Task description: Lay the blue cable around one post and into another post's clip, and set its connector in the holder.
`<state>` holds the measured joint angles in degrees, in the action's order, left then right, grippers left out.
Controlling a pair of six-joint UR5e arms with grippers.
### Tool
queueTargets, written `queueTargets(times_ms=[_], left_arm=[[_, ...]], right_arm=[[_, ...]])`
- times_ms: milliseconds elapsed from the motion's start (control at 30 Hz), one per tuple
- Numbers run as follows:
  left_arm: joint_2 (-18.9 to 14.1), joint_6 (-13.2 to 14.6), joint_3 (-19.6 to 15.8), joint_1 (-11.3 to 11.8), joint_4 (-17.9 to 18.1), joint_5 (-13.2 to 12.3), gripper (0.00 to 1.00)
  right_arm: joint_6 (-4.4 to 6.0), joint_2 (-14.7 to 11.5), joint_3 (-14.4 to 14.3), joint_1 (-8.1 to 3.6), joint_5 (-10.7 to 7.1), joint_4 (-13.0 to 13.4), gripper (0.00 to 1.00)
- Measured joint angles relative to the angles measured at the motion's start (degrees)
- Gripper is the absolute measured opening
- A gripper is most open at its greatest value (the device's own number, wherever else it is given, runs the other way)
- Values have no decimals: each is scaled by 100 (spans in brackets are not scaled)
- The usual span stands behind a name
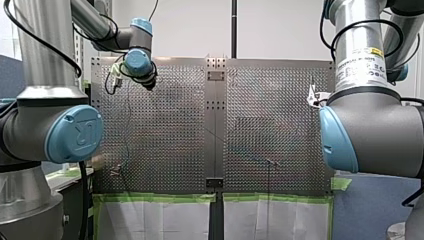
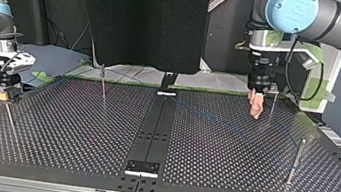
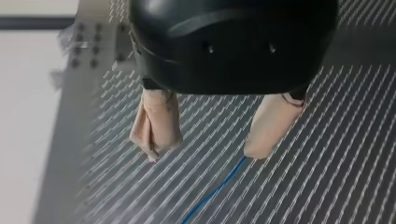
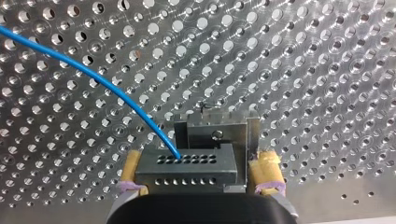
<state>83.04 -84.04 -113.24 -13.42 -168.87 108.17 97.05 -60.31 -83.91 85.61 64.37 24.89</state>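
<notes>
Pinching the connector (image 4: 184, 173) between its yellow pads, your right gripper (image 4: 198, 163) holds it right at the holder (image 4: 217, 128), with the blue cable (image 4: 93, 79) arcing away across the table (image 4: 327, 70). Your left gripper (image 3: 203, 153) has its beige fingers spread, the cable passing one tip ungripped, near a post (image 2: 273, 104). Watch for this: if that loose cable pulls tight, it could twist the connector askew at the holder, or slip past the post.

Green tape (image 1: 155, 198), white sheets (image 1: 150, 220), perhaps paper
</notes>
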Motion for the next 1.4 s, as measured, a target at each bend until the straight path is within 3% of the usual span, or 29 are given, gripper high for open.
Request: queueTargets(times_ms=[233,433,1100,1400], left_arm=[[387,-389,-390,-388,389,-383,100],[735,-736,-738,-736,737,-473,100],[1881,-1026,-1886,-1877,1882,-167,100],[2423,-1177,-2427,-1957,2423,15,100]], right_arm=[[0,0,0,0,0,0,100],[0,0,0,0,0,0,100],[0,0,0,0,0,0,100],[0,0,0,0,0,0,100]])
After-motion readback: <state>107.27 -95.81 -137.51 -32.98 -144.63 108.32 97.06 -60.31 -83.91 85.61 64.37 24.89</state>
